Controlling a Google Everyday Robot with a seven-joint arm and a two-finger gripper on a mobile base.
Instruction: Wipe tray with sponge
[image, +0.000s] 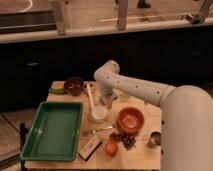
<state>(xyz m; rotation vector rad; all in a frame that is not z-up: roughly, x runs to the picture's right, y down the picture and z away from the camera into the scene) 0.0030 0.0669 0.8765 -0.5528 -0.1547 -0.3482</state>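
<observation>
One white arm (145, 92) comes in from the right and bends down over the wooden table (145, 159). It ends in the gripper (109, 101), which hangs past the far right corner of the tray (50, 132) and apart from it. The claw is open (it shows only as a pale shape against the clutter). The tray lies flat on the left part of the table, its long sides running away from the camera.

The sponge cannot be picked out with certainty. A small pale bluish patch (116, 94) sits just beyond the gripper on the side away from the tray, and I cannot tell whether that is it.

Just right of the tray's far half stands a white cup (98, 114). Beyond the tray's far rim sits a dark red bowl (74, 85). By the tray's near right corner lies a tan-and-black block (90, 148), and next to that, farther from the tray, a red fruit (111, 148) and dark grapes (126, 140). An orange bowl (130, 120) and a metal cup (154, 139) stand farther right still, well apart from the tray.
</observation>
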